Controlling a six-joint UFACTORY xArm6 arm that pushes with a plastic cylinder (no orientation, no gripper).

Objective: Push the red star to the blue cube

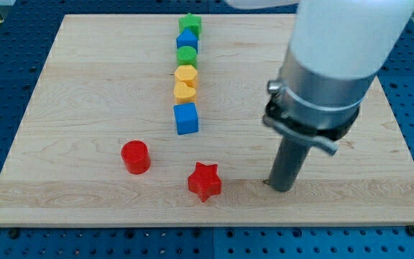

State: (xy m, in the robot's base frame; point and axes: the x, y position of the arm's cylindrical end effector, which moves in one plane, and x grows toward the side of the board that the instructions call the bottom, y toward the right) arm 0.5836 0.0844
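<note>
The red star lies on the wooden board near the view's bottom, a little left of centre. The blue cube sits above it, at the lower end of a column of blocks. My tip rests on the board to the right of the red star, with a gap between them. The tip is below and to the right of the blue cube.
A red cylinder stands left of the star. The column above the blue cube holds two yellow blocks, a green block, another blue block and a green star. The board's bottom edge is close below the star.
</note>
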